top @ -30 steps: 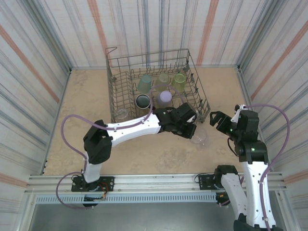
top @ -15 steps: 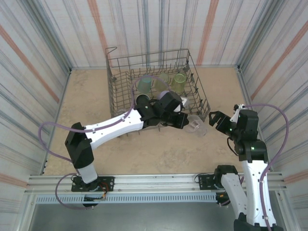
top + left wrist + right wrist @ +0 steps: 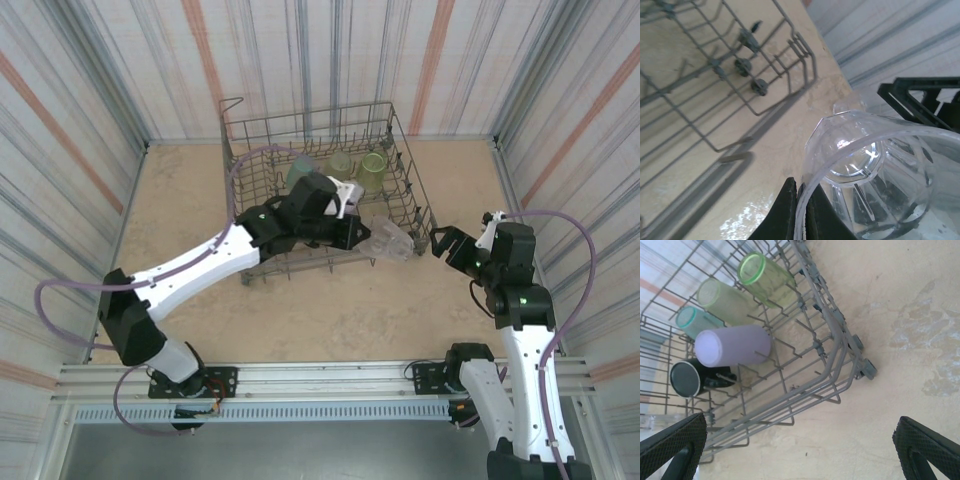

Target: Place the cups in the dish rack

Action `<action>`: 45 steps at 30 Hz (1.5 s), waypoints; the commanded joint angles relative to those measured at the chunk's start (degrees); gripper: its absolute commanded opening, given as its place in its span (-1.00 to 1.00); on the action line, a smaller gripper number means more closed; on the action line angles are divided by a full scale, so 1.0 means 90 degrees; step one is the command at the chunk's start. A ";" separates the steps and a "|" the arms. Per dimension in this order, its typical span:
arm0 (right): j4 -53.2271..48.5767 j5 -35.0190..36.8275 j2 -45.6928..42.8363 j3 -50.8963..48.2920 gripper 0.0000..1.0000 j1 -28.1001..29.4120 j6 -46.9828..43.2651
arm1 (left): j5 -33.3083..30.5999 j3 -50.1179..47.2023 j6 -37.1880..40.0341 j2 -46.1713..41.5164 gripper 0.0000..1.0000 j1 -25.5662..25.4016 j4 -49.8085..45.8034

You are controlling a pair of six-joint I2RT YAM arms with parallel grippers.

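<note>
The grey wire dish rack [image 3: 412, 186] stands at the back of the table. My left gripper [image 3: 366, 235] is shut on the rim of a clear cup [image 3: 393, 241] and holds it tilted on its side over the rack's near right edge. The left wrist view shows the two black fingers [image 3: 788, 210] pinching the clear cup's [image 3: 875, 165] wall, with rack wires [image 3: 760, 107] below. My right gripper [image 3: 450, 245] hangs open and empty just right of the rack. In the rack [image 3: 835, 340] lie a green cup [image 3: 762, 275], a pale cup [image 3: 722, 295], a teal cup [image 3: 692, 320], a purple cup [image 3: 732, 345] and a black mug [image 3: 687, 377].
Striped walls close in the table on three sides. Bare beige tabletop [image 3: 330, 320] lies between the rack and the arm bases. The left arm [image 3: 200, 262] stretches across the rack's near left corner.
The left arm has lifted the clear cup off the table by the rack's near right corner and carried it back and up over the rack's edge. The right arm has barely moved.
</note>
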 commanded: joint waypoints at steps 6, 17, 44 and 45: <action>0.0589 -0.0434 0.0140 -0.0129 0.99 -0.0044 0.0362 | 0.0158 -0.0614 -0.0047 -0.1020 -1.00 0.0666 0.0410; 0.1756 -0.1190 0.0082 -0.0377 1.00 0.0094 0.1083 | 0.1054 -0.1573 -0.0649 -0.1689 -1.00 0.1627 0.1264; 0.4813 -0.2235 0.1792 -0.0285 0.99 0.1878 0.1692 | 0.2619 -0.2981 -0.2100 -0.2047 -1.00 0.2984 0.3673; 0.4976 -0.2305 0.1856 -0.0286 0.99 0.1890 0.1752 | 0.2693 -0.3007 -0.2188 -0.2009 -1.00 0.3005 0.3789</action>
